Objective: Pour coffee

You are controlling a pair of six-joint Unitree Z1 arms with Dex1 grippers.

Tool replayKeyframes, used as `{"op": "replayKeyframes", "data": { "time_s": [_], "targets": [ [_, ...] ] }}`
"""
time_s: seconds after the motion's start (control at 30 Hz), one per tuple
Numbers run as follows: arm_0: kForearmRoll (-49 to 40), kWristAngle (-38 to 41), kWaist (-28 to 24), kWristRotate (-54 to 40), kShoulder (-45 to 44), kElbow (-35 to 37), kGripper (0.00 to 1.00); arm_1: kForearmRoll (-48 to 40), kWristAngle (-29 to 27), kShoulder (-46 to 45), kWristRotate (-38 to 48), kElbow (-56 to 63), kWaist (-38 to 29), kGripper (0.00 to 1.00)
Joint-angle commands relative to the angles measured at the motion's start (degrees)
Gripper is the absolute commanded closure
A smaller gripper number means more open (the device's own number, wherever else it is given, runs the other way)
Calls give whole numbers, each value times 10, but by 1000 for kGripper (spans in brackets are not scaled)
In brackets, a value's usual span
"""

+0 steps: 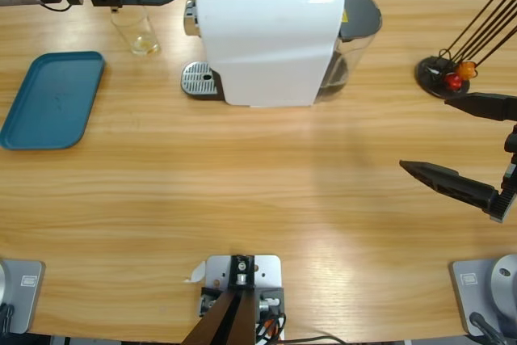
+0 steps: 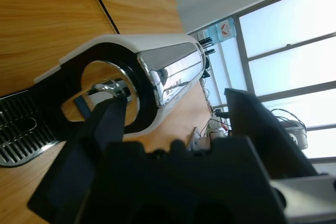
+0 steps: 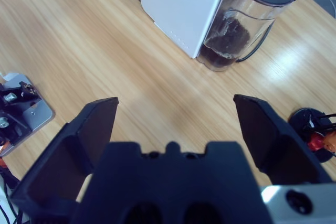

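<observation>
On table, one coffee machine [image 1: 266,34], one glass [image 1: 139,31], one blue tray [image 1: 50,98], two open claws

Long wooden table [image 1: 266,199], light grain. On it: white coffee machine [image 1: 266,38] near the far edge, about mid-length, drip grate facing the left end; clear glass [image 1: 137,31] just left of it; teal tray [image 1: 52,98] at the left end; black round stand with sticks [image 1: 443,77] near the right end.

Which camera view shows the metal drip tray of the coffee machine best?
The high view: the whole drip tray shows from above, beside the white coffee machine. The left wrist view shows its grille at the edge; the right wrist view only a dark corner.
</observation>
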State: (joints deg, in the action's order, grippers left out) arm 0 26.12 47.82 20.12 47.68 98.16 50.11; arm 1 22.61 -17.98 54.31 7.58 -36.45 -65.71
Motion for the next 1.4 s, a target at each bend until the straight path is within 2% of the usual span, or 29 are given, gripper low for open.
{"op": "replayKeyframes", "data": {
  "time_s": [0.03, 0.57, 1.4],
  "targets": [
    [22, -2, 15, 17, 28, 3, 197, -5, 5, -9, -11, 10, 8, 0],
    [55, 8, 17, 29, 15, 2, 312, -5, 5, -7, -11, 11, 8, 0],
    [54, 10, 17, 40, -44, 10, 312, -6, 6, -7, -11, 10, 8, 0]
  ]
}}
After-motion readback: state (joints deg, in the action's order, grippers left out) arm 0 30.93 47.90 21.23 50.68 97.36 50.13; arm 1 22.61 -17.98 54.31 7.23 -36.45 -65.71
